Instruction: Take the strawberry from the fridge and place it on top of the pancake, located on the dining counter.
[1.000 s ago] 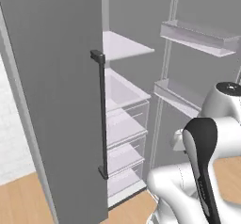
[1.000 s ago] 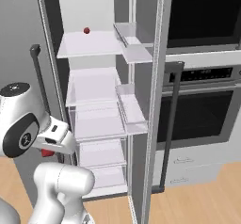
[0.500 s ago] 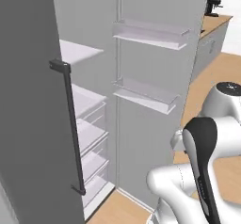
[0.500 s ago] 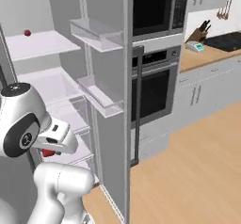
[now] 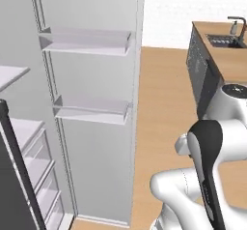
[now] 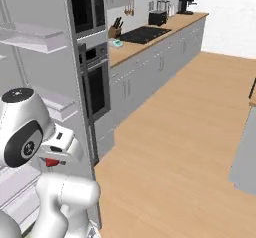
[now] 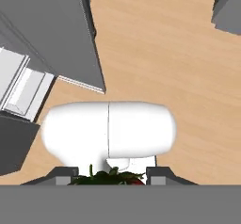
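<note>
Your gripper (image 7: pixel 109 180) is nearly closed on the strawberry (image 7: pixel 110 178), tucked near the arm for carrying to the counter (image 5: pixel 226 62).

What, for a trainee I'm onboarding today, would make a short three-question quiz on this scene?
1. True or false: the gripper is shut on the strawberry.
2. Multiple choice: the fridge door nearest the robot is A) open, with its inner shelves showing; B) closed; C) lying on the floor.
3. Short answer: what is set into the top of the dining counter in the left base view?

Key: 1 true: green leaves and red flesh sit between the fingertips. 2 A. 3 the sink, with a tap behind it.
</note>
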Robot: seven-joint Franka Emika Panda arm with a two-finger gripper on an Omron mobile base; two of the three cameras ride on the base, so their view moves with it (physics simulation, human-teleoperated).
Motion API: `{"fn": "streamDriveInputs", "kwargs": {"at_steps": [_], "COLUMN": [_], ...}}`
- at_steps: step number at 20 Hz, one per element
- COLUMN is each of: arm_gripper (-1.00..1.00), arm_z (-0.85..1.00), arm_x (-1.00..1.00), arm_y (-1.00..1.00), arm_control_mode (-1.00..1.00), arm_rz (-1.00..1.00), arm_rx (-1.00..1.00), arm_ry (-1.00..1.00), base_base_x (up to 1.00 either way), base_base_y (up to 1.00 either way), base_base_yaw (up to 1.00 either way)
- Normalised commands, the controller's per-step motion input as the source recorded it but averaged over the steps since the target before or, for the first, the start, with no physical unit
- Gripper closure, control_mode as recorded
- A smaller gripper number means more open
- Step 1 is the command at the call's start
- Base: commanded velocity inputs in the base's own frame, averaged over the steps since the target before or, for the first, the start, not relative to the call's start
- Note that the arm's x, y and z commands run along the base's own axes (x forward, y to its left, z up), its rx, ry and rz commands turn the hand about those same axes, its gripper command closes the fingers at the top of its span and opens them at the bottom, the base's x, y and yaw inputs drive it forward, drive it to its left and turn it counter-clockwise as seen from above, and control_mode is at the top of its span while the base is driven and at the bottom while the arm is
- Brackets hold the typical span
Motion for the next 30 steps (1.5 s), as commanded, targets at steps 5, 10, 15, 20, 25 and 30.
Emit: {"fn": "streamDriveInputs", "kwargs": {"at_steps": [5, 10, 15, 20, 25, 30], "arm_gripper": [1.0, 1.0, 1.0, 1.0, 1.0, 1.0], "arm_z": [0.0, 0.0, 0.0, 0.0, 0.0, 0.0], "arm_x": [0.0, 0.0, 0.0, 0.0, 0.0, 0.0], "arm_y": [0.0, 0.0, 0.0, 0.0, 0.0, 0.0], "arm_control_mode": [1.0, 1.0, 1.0, 1.0, 1.0, 1.0], "arm_rz": [0.0, 0.0, 0.0, 0.0, 0.0, 0.0], "arm_rx": [0.0, 0.0, 0.0, 0.0, 0.0, 0.0], "arm_ry": [0.0, 0.0, 0.0, 0.0, 0.0, 0.0], "base_base_x": [0.01, 0.45, 0.74, 0.79, 0.67, 0.65], "base_base_y": [-0.37, -0.74, -1.0, -0.98, -1.0, -1.0], "base_base_yaw": [-0.59, -0.46, -0.27, -0.21, -0.18, -0.14]}}
